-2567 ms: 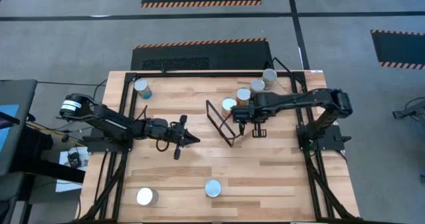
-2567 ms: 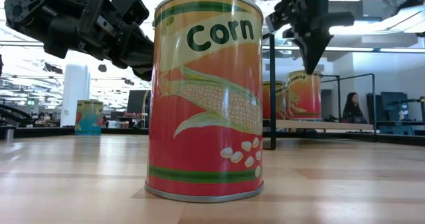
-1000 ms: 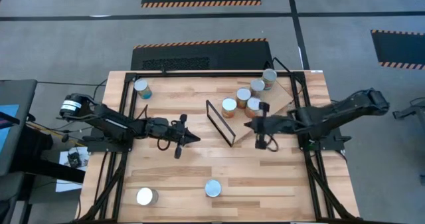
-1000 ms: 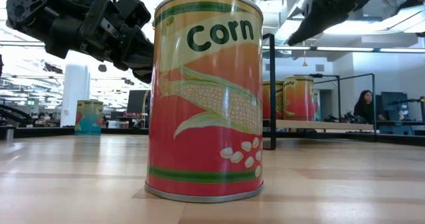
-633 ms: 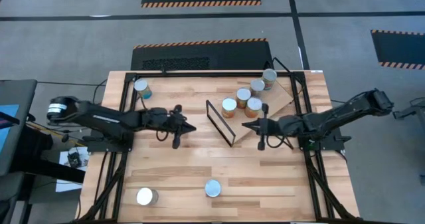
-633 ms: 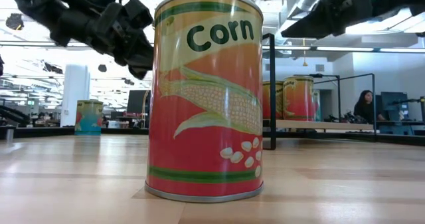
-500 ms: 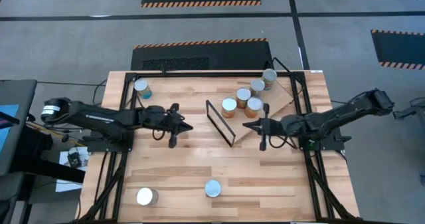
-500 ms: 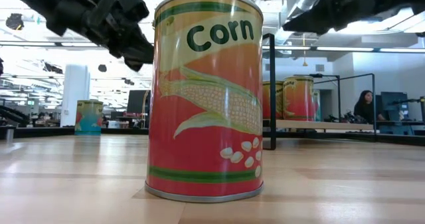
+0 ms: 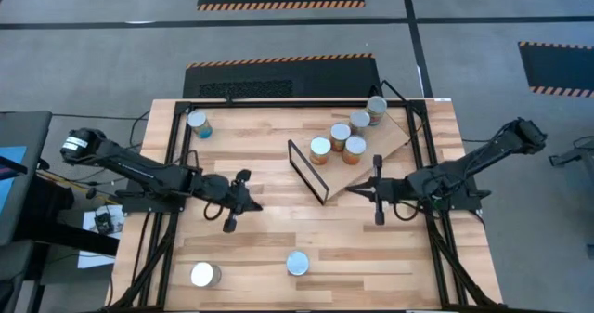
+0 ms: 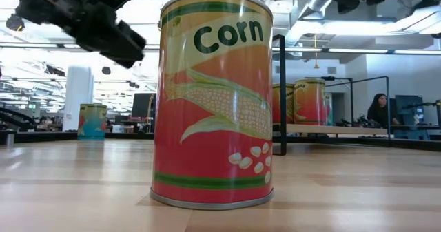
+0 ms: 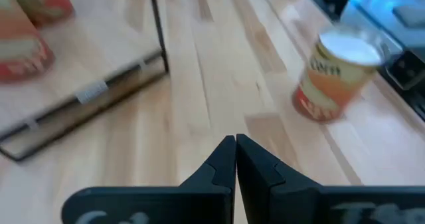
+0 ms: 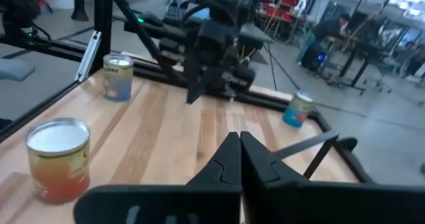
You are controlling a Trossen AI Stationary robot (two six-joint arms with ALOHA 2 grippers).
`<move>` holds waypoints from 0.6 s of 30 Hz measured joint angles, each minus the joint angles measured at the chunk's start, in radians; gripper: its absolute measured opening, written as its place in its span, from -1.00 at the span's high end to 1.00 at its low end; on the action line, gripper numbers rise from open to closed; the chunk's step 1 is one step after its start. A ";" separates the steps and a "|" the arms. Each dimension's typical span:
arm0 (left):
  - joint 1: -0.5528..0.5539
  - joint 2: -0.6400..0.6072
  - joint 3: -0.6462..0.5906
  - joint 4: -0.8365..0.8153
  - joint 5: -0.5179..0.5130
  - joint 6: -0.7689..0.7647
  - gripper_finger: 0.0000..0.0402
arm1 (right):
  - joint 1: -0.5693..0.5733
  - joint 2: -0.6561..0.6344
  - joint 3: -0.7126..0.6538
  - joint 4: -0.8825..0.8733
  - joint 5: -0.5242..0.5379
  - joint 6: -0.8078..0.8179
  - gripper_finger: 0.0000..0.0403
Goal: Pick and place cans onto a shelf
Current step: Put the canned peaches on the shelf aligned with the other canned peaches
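Observation:
Several cans (image 9: pixel 341 133) with silvery tops stand upright on the light-wood shelf board (image 9: pixel 385 146), behind its black wire frame (image 9: pixel 307 171). One can (image 9: pixel 198 123) stands at the far left, and two stand near the front edge (image 9: pixel 204 275) (image 9: pixel 297 263). The latter fills the low view as an orange Corn can (image 10: pixel 212 101). My left gripper (image 9: pixel 257 206) is shut and empty above mid-table, left of the frame, as its wrist view shows (image 11: pixel 235 151). My right gripper (image 9: pixel 353 191) is shut and empty just near-side of the board, as its wrist view shows (image 12: pixel 234 147).
Black arm mounts run along the table's left edge (image 9: pixel 158 211) and right edge (image 9: pixel 436 202). Bare slatted tabletop (image 9: pixel 306 225) lies between the two grippers and the front cans. A person (image 10: pixel 379 111) sits in the room beyond the table.
My left gripper has swung a little toward the far edge, then toward the near edge and slightly left, staying shut. My right gripper has drawn back toward the near edge and up, away from the shelf cans, staying shut. One shelf can has moved slightly toward the far edge.

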 joint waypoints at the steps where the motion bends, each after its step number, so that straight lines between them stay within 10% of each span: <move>1: -0.017 0.000 0.011 -0.037 -0.013 -0.015 1.00 | 0.000 0.000 0.000 0.011 0.000 -0.018 0.96; 18: -0.492 0.067 0.487 -0.989 -0.288 -0.713 0.83 | -0.110 0.008 0.000 0.058 -0.064 -0.155 0.96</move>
